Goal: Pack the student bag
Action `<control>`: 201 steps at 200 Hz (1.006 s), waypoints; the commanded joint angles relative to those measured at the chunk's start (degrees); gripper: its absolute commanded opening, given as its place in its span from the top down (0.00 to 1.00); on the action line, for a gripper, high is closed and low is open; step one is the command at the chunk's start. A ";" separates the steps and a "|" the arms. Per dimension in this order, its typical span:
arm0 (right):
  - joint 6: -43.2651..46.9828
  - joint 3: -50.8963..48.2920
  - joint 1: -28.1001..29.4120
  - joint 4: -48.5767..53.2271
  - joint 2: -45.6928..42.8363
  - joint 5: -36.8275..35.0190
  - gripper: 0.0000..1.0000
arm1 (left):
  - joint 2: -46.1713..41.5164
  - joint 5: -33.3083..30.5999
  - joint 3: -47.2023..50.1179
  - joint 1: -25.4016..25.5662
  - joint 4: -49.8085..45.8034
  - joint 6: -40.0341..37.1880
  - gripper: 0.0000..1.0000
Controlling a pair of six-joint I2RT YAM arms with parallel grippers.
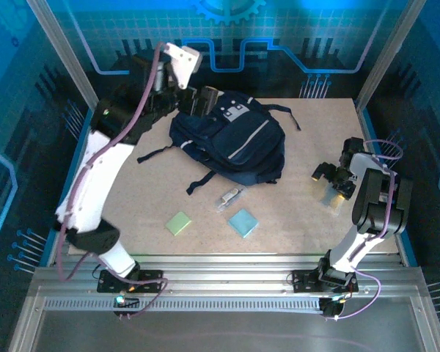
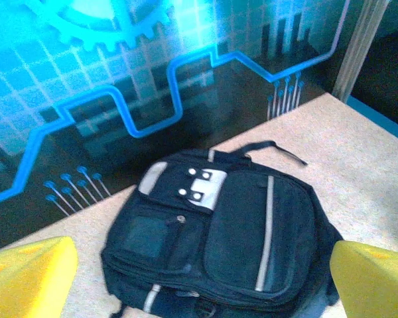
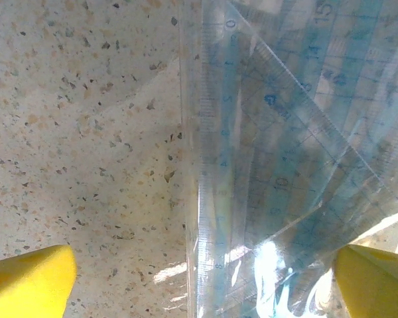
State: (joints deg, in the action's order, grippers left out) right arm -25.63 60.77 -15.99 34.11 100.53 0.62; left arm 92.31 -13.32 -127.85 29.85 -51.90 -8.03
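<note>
**A:** Where's the student bag, the large dark navy fabric backpack?

**B:** It lies flat on the speckled beige tabletop, just ahead of and below the left hand. That hand's yellow fingers are spread wide with nothing held.

**A:** And the right hand?

**B:** It's also spread wide and empty. A clear plastic sleeve of blue-marked rulers lies directly beneath it, and the bag sits well off to its left.
</note>
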 commanded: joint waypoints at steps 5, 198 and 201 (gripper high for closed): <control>-0.45 0.79 3.31 -2.57 2.66 6.94 0.00 | -4.63 -3.63 9.59 -0.39 12.63 -2.69 0.01; 5.12 5.36 4.76 5.06 5.14 -6.13 0.00 | -19.53 1.02 69.91 -8.84 49.15 15.26 0.01; 5.19 5.93 5.15 5.71 5.67 -6.91 0.01 | -19.35 1.21 69.79 -8.88 49.10 15.47 0.01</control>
State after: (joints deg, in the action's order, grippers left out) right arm -21.63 64.01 -11.55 37.56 102.76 -4.03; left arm 72.60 -15.05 -58.00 21.89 -4.16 5.34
